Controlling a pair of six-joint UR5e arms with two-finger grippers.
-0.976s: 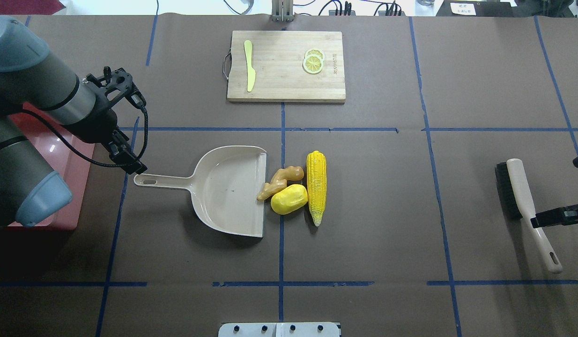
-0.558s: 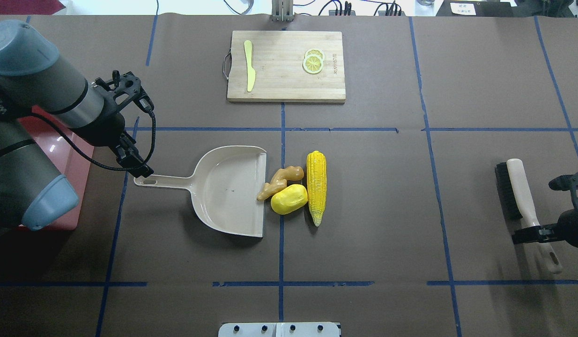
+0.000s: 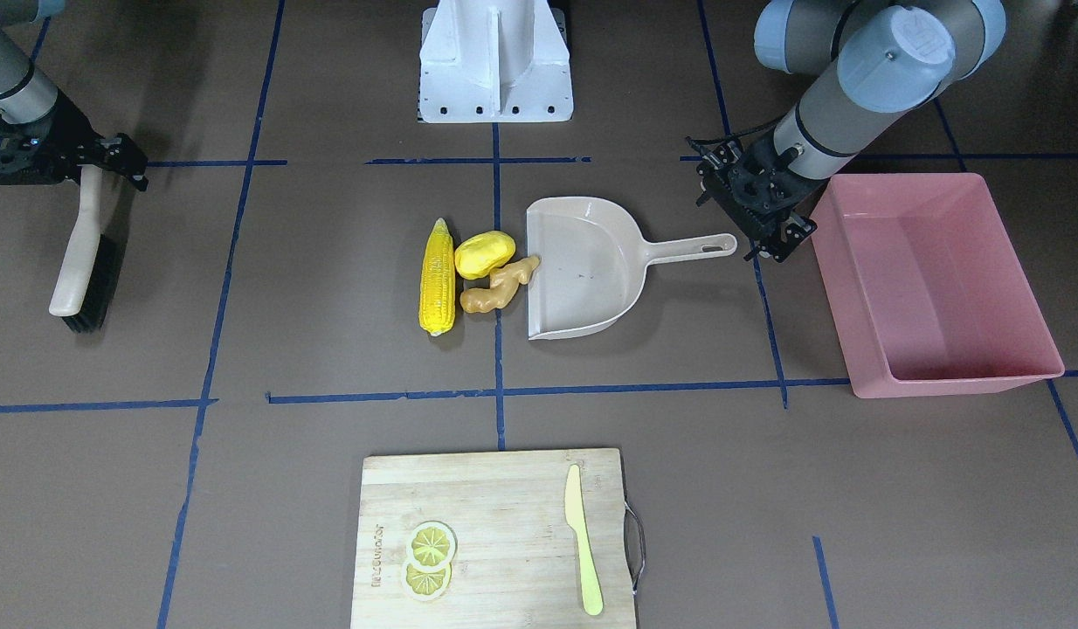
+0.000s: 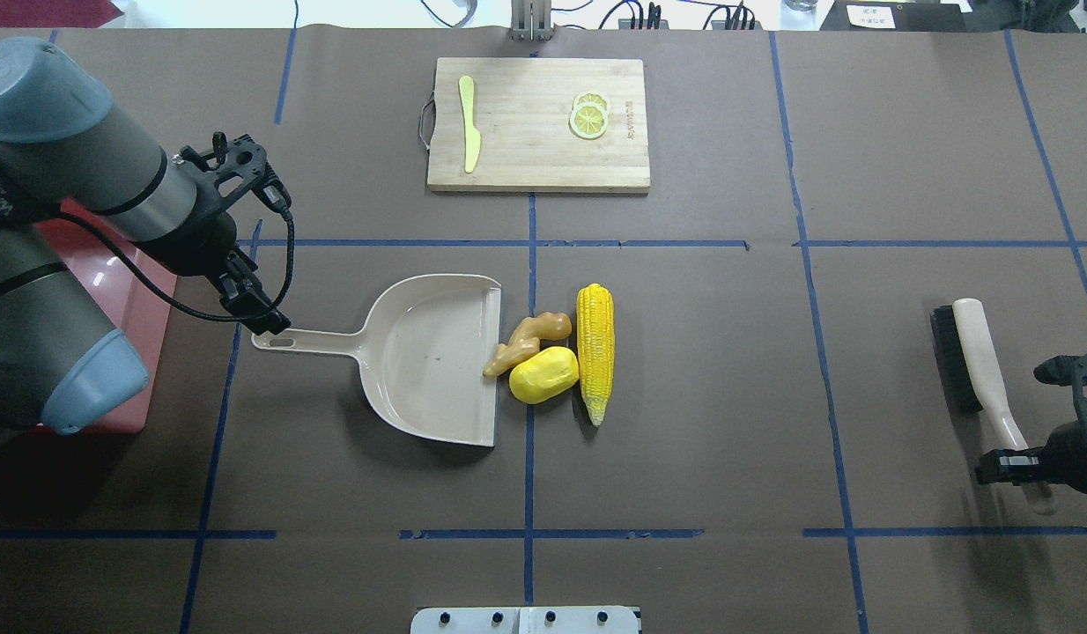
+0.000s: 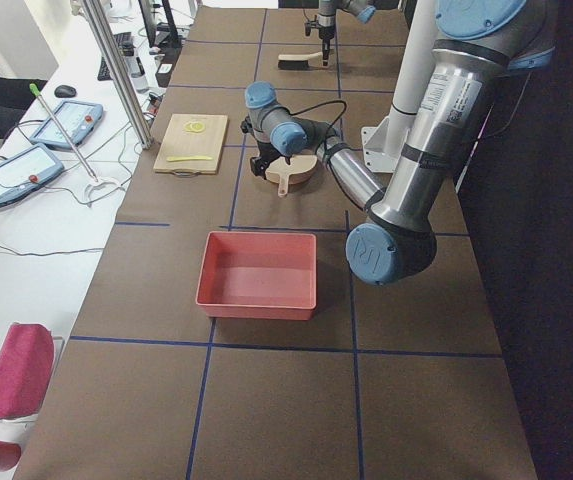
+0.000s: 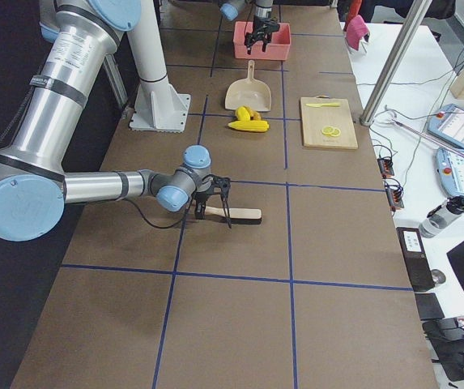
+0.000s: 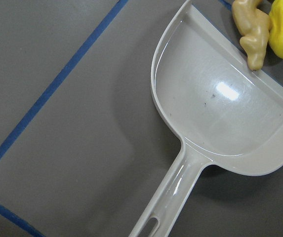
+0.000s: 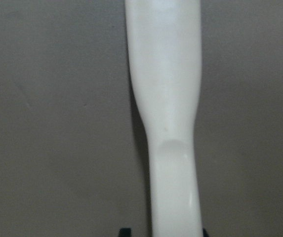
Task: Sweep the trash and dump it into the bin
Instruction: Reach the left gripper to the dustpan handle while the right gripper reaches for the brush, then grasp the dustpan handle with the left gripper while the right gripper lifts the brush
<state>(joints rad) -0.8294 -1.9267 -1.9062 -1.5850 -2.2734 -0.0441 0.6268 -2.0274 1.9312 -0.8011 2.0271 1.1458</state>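
The trash lies in a tight group mid-table: a yellow corn cob (image 4: pixel 595 350), a yellow potato-like lump (image 4: pixel 543 374) and a tan ginger root (image 4: pixel 526 339), which touches the open lip of a beige dustpan (image 4: pixel 429 352). My left gripper (image 4: pixel 260 315) hovers open at the end of the dustpan's handle (image 3: pixel 696 247). The pink bin (image 3: pixel 932 279) stands beside it and shows nothing inside. My right gripper (image 4: pixel 1015 462) is open, with its fingers either side of the white handle (image 8: pixel 168 123) of a brush (image 4: pixel 971 352).
A wooden cutting board (image 4: pixel 538 123) at the far side carries a pale knife (image 4: pixel 469 132) and lemon slices (image 4: pixel 589 116). The robot's white base (image 3: pixel 495 61) stands at the near edge. Blue tape lines cross the brown table cover.
My right gripper has moved down the brush handle toward its end and now straddles it. My left gripper shifted slightly toward the dustpan handle, then held still.
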